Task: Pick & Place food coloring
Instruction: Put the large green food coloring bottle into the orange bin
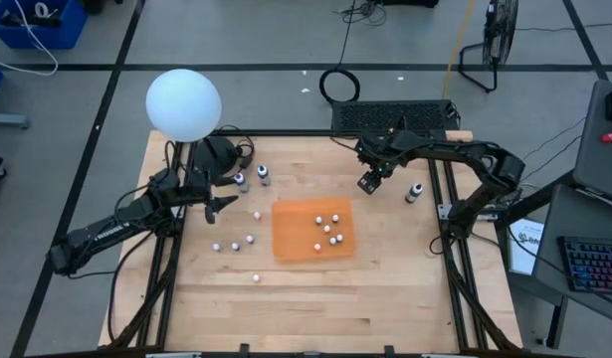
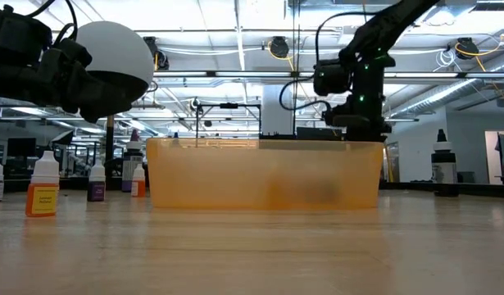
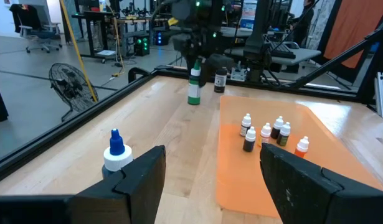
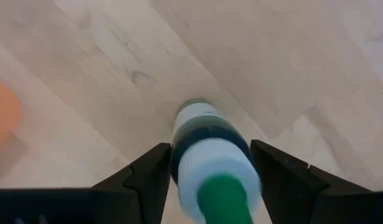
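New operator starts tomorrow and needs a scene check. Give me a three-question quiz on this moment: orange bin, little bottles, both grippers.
1. True or false: small white-capped bottles stand in the orange bin.
2. Which gripper is at the green-and-white plastic bottle? A left, B right.
3. Is the left gripper open or shut?
Key: 1 true; 2 B, the right gripper; 3 open.

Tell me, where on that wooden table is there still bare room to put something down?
The wide strip of table nearer than the orange bin is bare, as is the patch between bin and dark bottle. It's crowded left of the bin, where small bottles scatter.
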